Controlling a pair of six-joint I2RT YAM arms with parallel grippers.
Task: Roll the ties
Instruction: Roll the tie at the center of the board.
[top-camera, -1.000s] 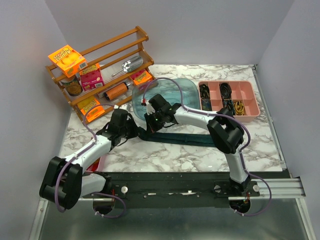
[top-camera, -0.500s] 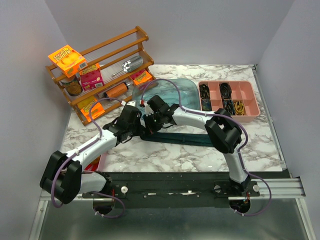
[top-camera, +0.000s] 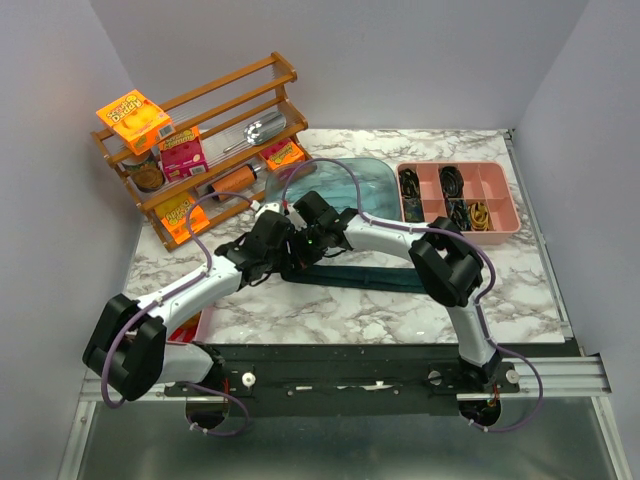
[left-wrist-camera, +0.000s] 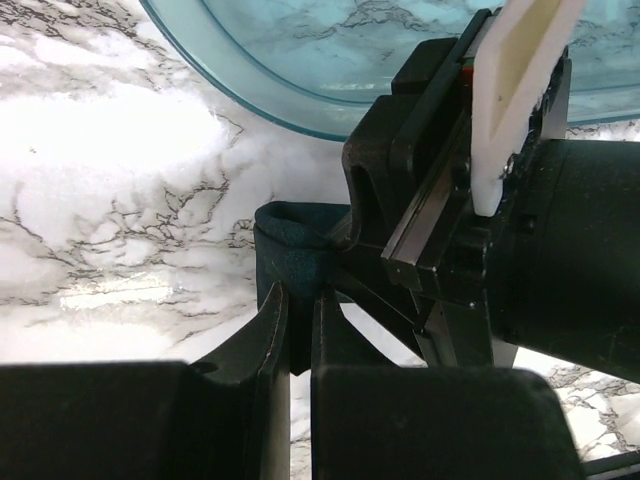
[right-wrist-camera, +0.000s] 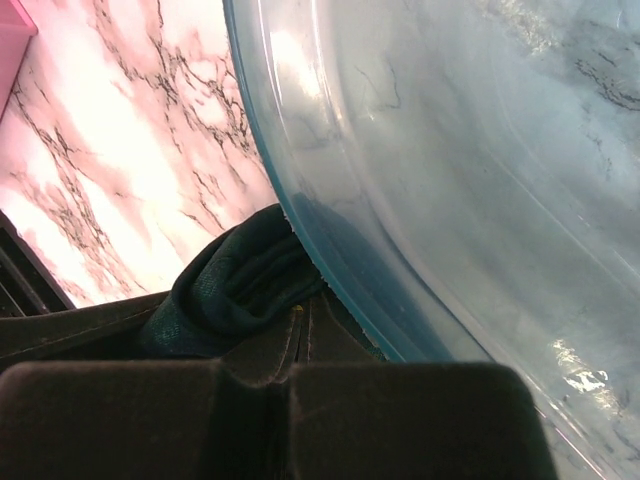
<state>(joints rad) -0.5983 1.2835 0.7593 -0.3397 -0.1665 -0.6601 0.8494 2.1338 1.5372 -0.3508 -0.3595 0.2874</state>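
Observation:
The dark teal tie (top-camera: 370, 277) lies along the marble table in front of the blue tub (top-camera: 345, 185), and its left end is bunched into a small roll. My left gripper (top-camera: 277, 247) is shut on that rolled end. In the left wrist view the fabric (left-wrist-camera: 288, 245) is pinched between the fingertips (left-wrist-camera: 270, 330). My right gripper (top-camera: 303, 243) meets it from the right and is shut on the same roll (right-wrist-camera: 235, 285), tight against the tub's rim (right-wrist-camera: 330, 270). Both grippers almost touch; the right one's body (left-wrist-camera: 500, 240) fills the left wrist view.
A wooden rack (top-camera: 205, 150) with boxes and jars stands at the back left. A pink divided tray (top-camera: 458, 195) with small items sits at the back right. A pink-red object (top-camera: 190, 325) lies under the left arm near the front edge.
My left arm has moved only a little at the rolled tie end beside the right gripper. The right arm has barely moved.

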